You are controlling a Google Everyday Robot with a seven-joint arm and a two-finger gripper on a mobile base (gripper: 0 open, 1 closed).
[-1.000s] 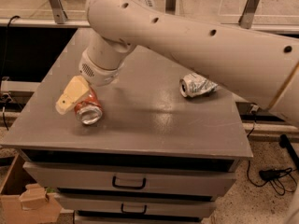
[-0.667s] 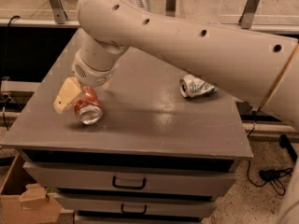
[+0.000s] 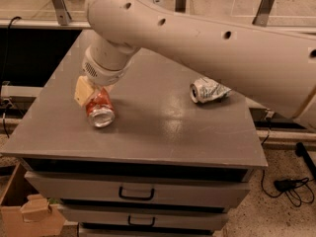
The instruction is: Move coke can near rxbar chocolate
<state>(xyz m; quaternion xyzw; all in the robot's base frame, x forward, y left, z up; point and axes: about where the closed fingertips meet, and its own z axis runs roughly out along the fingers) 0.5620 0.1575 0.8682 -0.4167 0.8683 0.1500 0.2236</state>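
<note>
The coke can (image 3: 100, 110) is red-orange and lies on its side at the left of the grey cabinet top (image 3: 163, 127), with its silver end facing the front. My gripper (image 3: 93, 98) comes down on it from above. One tan finger (image 3: 82, 90) presses the can's left side; the other finger is hidden behind the can. The gripper is closing on the can. The rxbar chocolate is out of view, possibly hidden behind my arm.
A crushed silver can with green markings (image 3: 209, 90) lies at the right of the top. My large arm (image 3: 207, 38) spans the back of the scene. Drawers (image 3: 136, 194) sit below the front edge. A cardboard box (image 3: 29, 216) stands on the floor at left.
My gripper and the coke can have shifted together slightly to the right and towards the back of the top. The silver can has not moved.
</note>
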